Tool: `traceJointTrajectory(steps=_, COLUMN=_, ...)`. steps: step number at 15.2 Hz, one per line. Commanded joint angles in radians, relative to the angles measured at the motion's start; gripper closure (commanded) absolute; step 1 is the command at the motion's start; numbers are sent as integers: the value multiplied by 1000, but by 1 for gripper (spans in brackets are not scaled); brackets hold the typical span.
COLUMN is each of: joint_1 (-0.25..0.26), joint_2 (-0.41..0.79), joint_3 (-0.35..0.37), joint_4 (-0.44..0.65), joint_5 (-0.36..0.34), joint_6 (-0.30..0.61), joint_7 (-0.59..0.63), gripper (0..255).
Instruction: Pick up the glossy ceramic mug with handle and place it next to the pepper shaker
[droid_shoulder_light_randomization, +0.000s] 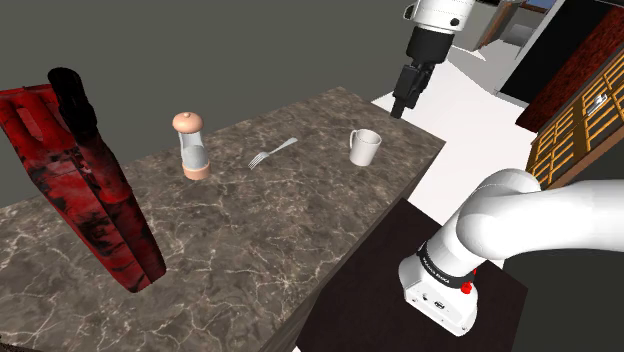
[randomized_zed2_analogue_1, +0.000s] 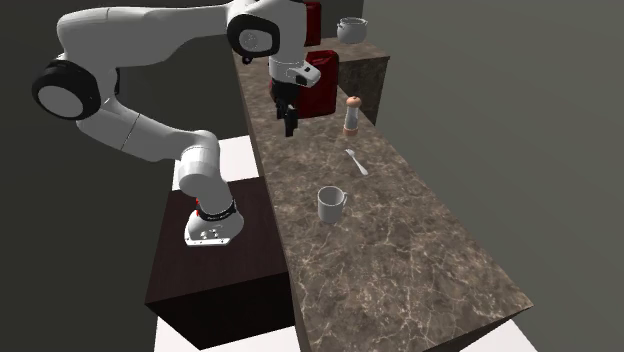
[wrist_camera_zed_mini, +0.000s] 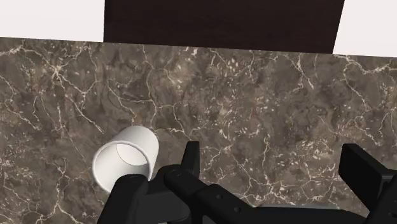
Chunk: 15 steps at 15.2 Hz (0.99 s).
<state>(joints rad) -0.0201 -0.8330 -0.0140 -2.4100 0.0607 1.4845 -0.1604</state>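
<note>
A white mug (droid_shoulder_light_randomization: 365, 147) with a handle stands upright on the brown marble counter (droid_shoulder_light_randomization: 260, 230), near its edge at the shoulder view's right. A pepper shaker (droid_shoulder_light_randomization: 191, 146) with a clear body and pinkish cap stands further along the counter to the left. My black gripper (droid_shoulder_light_randomization: 402, 100) hangs well above the counter, up and to the right of the mug. In the wrist view the gripper (wrist_camera_zed_mini: 273, 168) is open with nothing between its fingers, and the mug (wrist_camera_zed_mini: 127, 159) lies outside the gap, beside one finger (wrist_camera_zed_mini: 189, 159). From the second exterior view, the mug (randomized_zed2_analogue_1: 331, 204) is nearer and the shaker (randomized_zed2_analogue_1: 351, 116) farther.
A metal fork (droid_shoulder_light_randomization: 272, 152) lies between the shaker and the mug. A tall red-and-black object (droid_shoulder_light_randomization: 90, 190) rises at the counter's left end. A grey pot (randomized_zed2_analogue_1: 351, 30) sits on a far ledge. The dark stand (randomized_zed2_analogue_1: 210, 270) adjoins the counter's edge.
</note>
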Motion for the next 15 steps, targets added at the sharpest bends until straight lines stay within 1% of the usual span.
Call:
traceJointTrajectory(steps=1, joint_1=0, joint_2=0, joint_3=0, joint_4=0, joint_5=0, joint_6=0, joint_7=0, gripper=0)
traceJointTrajectory(steps=8, joint_1=-24, joint_2=101, joint_3=-34, joint_4=-132, joint_5=-80, joint_6=256, joint_7=-72, gripper=0)
traceJointTrajectory(steps=15, joint_1=-55, joint_2=283, joint_3=-73, joint_4=-196, joint_5=-157, joint_6=531, joint_7=-125, gripper=0)
